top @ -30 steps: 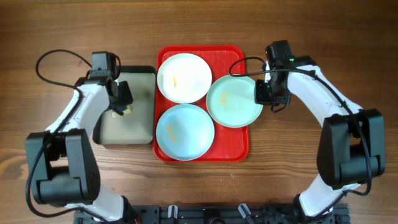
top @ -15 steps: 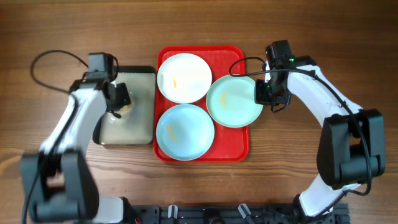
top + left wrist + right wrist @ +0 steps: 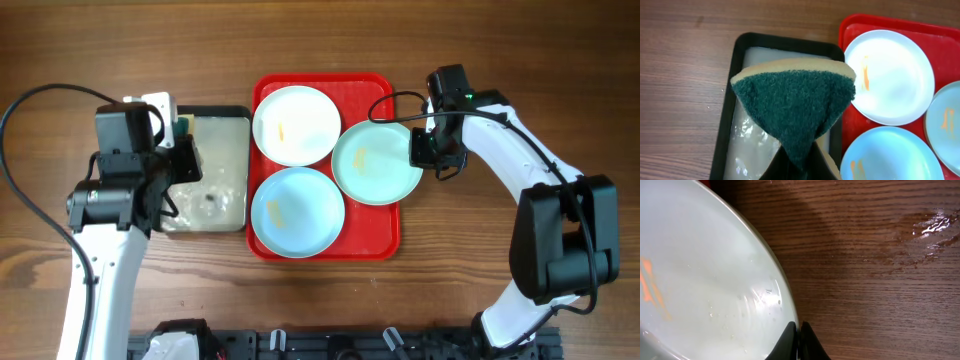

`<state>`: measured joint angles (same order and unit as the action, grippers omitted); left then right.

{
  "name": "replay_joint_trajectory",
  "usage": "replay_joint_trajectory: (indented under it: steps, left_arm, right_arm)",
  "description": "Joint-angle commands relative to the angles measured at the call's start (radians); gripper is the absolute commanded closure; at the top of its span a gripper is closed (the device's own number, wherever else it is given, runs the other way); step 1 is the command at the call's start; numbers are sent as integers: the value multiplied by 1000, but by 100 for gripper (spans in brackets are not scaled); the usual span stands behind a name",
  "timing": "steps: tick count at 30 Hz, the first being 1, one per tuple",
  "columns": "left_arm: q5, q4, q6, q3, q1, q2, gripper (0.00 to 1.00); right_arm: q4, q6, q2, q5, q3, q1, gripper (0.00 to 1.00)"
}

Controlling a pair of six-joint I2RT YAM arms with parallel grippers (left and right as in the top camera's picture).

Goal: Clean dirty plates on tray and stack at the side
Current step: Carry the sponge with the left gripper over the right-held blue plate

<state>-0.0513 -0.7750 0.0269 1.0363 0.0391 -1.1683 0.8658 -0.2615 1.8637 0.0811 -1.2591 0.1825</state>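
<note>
The red tray (image 3: 372, 232) holds a white plate (image 3: 296, 124) at the back left and a turquoise plate (image 3: 297, 211) at the front left, each with orange smears. A second turquoise plate (image 3: 375, 162) overhangs the tray's right rim. My right gripper (image 3: 420, 150) is shut on that plate's right rim (image 3: 785, 305). My left gripper (image 3: 799, 167) is shut on a green-and-yellow sponge (image 3: 795, 102), held above the small black-rimmed tray (image 3: 730, 115). The white plate (image 3: 888, 75) and the front turquoise plate (image 3: 890, 155) show to its right.
The black-rimmed tray (image 3: 215, 180) with wet grey-green bottom lies left of the red tray. A wet patch (image 3: 932, 225) shines on the wooden table right of the held plate. Cables run from both arms.
My left arm has lifted up and back from the black-rimmed tray with the sponge. The right arm and the plates have not moved.
</note>
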Motion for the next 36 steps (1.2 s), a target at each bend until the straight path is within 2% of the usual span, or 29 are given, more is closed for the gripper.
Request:
replay_joint_trajectory:
  steps: [1,4,6,11,13,19,24,27,30,36]
  left_arm:
    - [0,45,-24,-9,-4,-56,96]
    - [5,31,1,-9,-5,-113,96]
    - [-84,18,64,-10,-19,-128,96]
    - [-85,106,50,-11,-57,-128,96]
    - [-78,106,6,-12,-59,-132,96]
    - [-41,87,10,-19,-69,-191,96]
    - [-15,135,25,-19,-71,-248,96]
    - [-107,156,25,-19,-71,-248,96]
    - [-116,174,26,-19,-71,-249,96]
    - [-48,211,38,26,-71,-249,96]
  right_arm:
    - [-1,-1,18,-6,5,3,96]
    - [-2,0,18,-6,5,3,96]
    - [-10,-1,18,-6,5,3,96]
    - [-16,-1,18,-3,5,3,96]
    - [-16,-1,18,-2,5,3,96]
    - [-17,-1,18,-2,5,8,96]
    - [-16,0,18,17,5,11,96]
    - [-16,0,18,31,5,11,96]
    - [-18,0,18,31,5,11,96]
    - [-21,0,18,31,5,11,96]
